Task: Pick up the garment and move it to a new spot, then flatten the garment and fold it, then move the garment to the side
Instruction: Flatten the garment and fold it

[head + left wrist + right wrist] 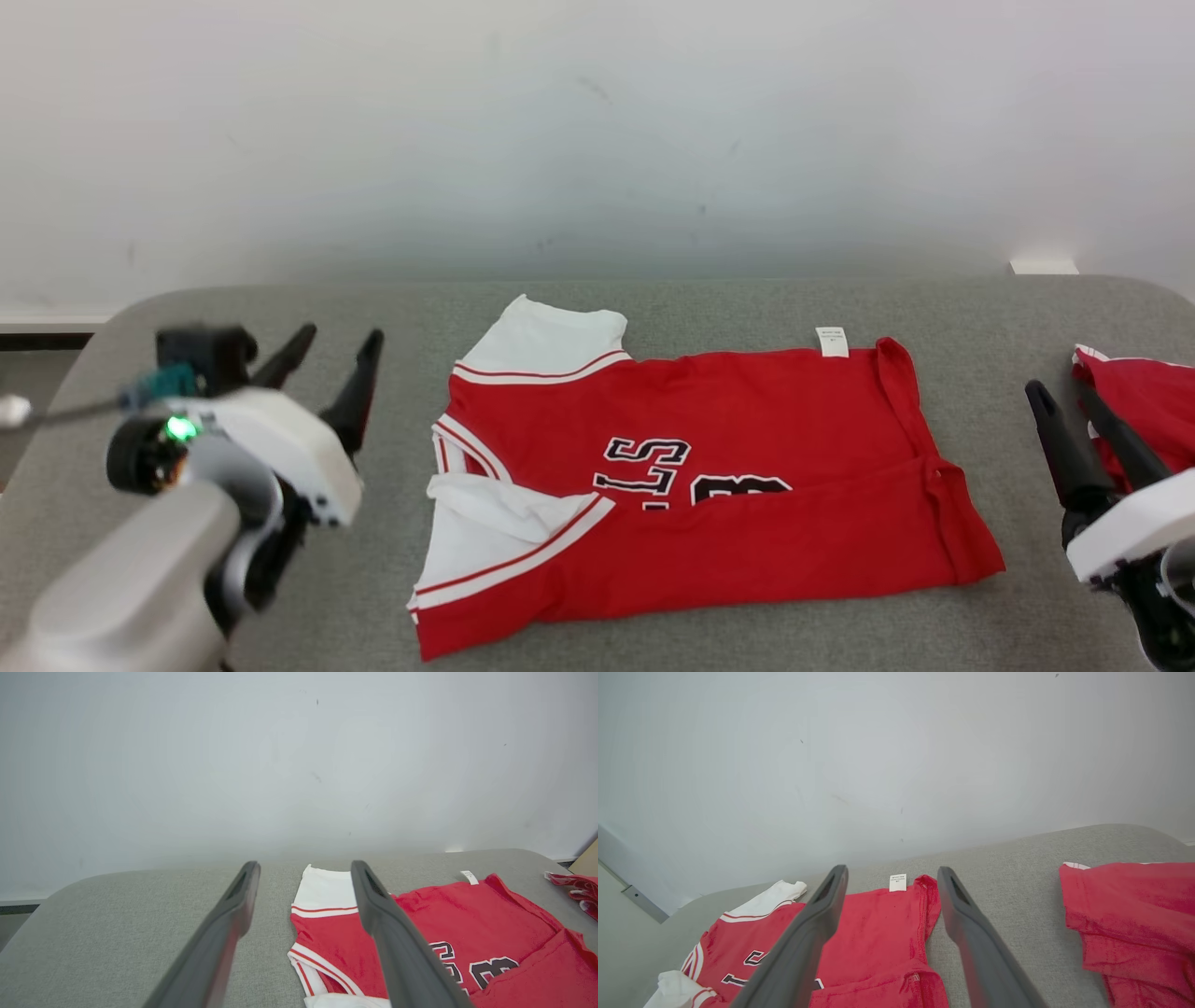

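Observation:
The garment point(728, 467) is a red jersey with white sleeves and black lettering, lying on the grey table point(672, 308) with its near edge folded up over the lettering. A white tag sits at its far edge. My left gripper point(331, 359) hovers open to the left of the jersey, nothing between its fingers. My right gripper point(1064, 401) stands open to the right of it, also holding nothing. The left wrist view shows the jersey point(467, 933) past the open fingers point(397, 952). The right wrist view shows the jersey point(878, 938) behind and between the spread fingers point(971, 947).
A second red garment point(1144, 401) lies at the table's right edge, close beside my right gripper; it also appears in the right wrist view point(1134, 914). A pale wall rises behind the table. Bare grey table surface lies left of the jersey.

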`<state>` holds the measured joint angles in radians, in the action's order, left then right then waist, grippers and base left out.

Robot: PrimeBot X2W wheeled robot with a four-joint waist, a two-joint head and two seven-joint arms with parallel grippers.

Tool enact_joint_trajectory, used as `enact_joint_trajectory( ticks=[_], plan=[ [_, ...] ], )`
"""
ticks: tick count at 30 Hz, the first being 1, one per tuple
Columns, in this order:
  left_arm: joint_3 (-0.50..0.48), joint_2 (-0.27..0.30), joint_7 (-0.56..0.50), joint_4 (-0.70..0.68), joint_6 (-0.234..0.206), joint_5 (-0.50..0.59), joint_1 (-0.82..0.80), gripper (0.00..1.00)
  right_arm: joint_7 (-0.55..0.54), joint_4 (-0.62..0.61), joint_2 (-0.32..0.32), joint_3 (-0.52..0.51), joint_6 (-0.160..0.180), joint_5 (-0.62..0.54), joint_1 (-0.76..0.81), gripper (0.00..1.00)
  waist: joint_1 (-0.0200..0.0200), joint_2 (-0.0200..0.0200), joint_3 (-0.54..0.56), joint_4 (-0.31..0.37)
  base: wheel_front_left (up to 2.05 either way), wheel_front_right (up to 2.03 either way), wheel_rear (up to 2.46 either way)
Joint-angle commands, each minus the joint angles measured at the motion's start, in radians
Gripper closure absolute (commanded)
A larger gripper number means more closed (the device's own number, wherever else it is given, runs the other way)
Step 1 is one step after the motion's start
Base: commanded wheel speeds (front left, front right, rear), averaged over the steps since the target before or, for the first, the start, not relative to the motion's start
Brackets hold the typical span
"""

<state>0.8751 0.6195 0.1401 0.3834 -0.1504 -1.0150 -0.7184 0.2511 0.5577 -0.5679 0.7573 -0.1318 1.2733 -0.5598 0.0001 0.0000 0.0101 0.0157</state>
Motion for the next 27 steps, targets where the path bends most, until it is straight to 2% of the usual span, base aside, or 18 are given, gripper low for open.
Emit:
enact_joint_trajectory(
  ticks=[1, 4, 8, 10, 13, 15, 18, 22, 27],
  plan=[
    [0.002, 0.005, 0.014, -0.009, -0.012, 0.015, 0.024, 0.00, 0.007, 0.005, -0.002, -0.014, 0.002, -0.018, 0.022, 0.00, -0.0001, 0.0000, 0.004, -0.003, 0.00, 0.00, 0.00],
    [0.009, 0.010, 0.080, -0.076, -0.094, 0.057, 0.105, 0.00, 0.014, 0.005, 0.022, -0.149, 0.002, -0.176, 0.086, 0.00, -0.0001, 0.0000, 0.005, -0.002, 0.00, 0.00, 0.00],
    [0.002, -0.002, 0.115, -0.157, -0.201, 0.097, 0.236, 0.00, 0.013, -0.028, 0.119, -0.340, 0.002, -0.364, 0.229, 0.00, -0.0001, 0.0000, 0.003, 0.013, 0.00, 0.00, 0.00],
    [-0.007, -0.021, 0.122, -0.189, -0.250, 0.117, 0.304, 0.00, 0.014, -0.034, 0.158, -0.394, 0.002, -0.443, 0.281, 0.00, -0.0001, 0.0000, 0.000, 0.020, 0.00, 0.00, 0.00],
    [-0.030, -0.051, 0.126, -0.202, -0.285, 0.135, 0.397, 0.00, 0.014, -0.018, 0.219, -0.426, 0.002, -0.511, 0.341, 0.00, -0.0001, 0.0000, -0.005, 0.026, 0.00, 0.00, 0.00],
    [-0.048, -0.076, 0.125, -0.197, -0.288, 0.149, 0.446, 0.00, 0.009, 0.001, 0.242, -0.435, 0.002, -0.534, 0.349, 0.00, -0.0001, 0.0000, -0.007, 0.027, 0.00, 0.00, 0.00],
    [-0.070, -0.105, 0.124, -0.168, -0.268, 0.161, 0.495, 0.00, -0.013, 0.049, 0.272, -0.438, 0.002, -0.567, 0.338, 0.00, -0.0001, 0.0000, -0.012, 0.024, 0.00, 0.00, 0.00],
    [-0.061, -0.131, 0.122, -0.098, -0.220, 0.156, 0.499, 0.00, -0.045, 0.120, 0.297, -0.431, 0.002, -0.589, 0.297, 0.00, -0.0001, 0.0000, -0.015, 0.012, 0.00, 0.00, 0.00],
    [-0.020, -0.168, 0.062, -0.003, -0.165, 0.147, 0.441, 0.00, -0.068, 0.209, 0.303, -0.413, 0.002, -0.614, 0.239, 0.00, -0.0001, 0.0000, -0.033, -0.004, 0.00, 0.00, 0.00]
  ],
)
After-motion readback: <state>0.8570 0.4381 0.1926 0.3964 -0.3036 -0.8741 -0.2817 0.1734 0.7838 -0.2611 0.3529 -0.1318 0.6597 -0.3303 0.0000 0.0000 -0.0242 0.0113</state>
